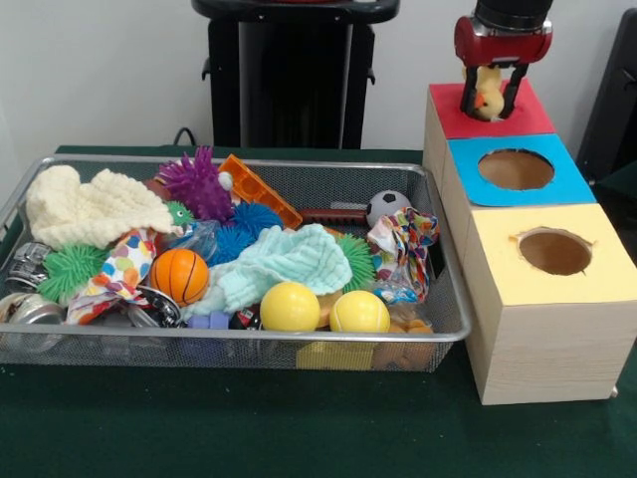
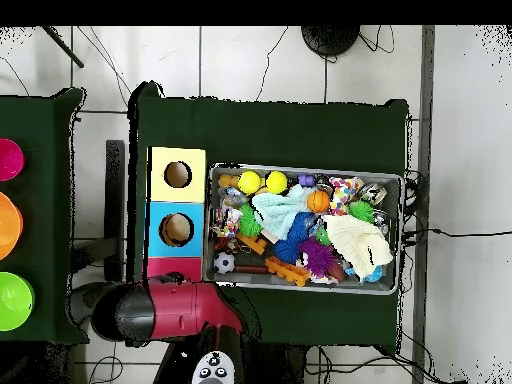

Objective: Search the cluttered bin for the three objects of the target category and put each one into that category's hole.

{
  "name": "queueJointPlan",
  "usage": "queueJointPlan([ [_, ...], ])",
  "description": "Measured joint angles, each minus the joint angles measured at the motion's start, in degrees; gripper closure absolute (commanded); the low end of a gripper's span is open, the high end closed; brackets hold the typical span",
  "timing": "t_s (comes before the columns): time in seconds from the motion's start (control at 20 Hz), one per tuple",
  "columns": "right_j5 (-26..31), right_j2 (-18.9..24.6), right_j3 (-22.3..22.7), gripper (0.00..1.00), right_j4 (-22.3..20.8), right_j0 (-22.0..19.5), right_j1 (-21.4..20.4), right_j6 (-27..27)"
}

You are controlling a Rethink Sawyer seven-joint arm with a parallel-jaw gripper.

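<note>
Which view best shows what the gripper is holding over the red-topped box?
Front view: the gripper is shut on a small pale yellow object above the red-topped box. Overhead, the red and black arm covers that box, hiding the object.

No readable text, label, brand, number or sign on anything in either view.
</note>
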Motion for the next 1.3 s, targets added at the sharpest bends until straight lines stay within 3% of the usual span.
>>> queueJointPlan([
  [0.75,-1.1,2.3,1.6,0.00,0.0,-2.7,-0.6,0.0],
  [0.8,-1.2,2.4,1.6,1.00,0.0,-2.8,-0.7,0.0],
  [1.3,-1.2,2.4,1.6,1.00,0.0,-3.5,-2.2,0.0],
])
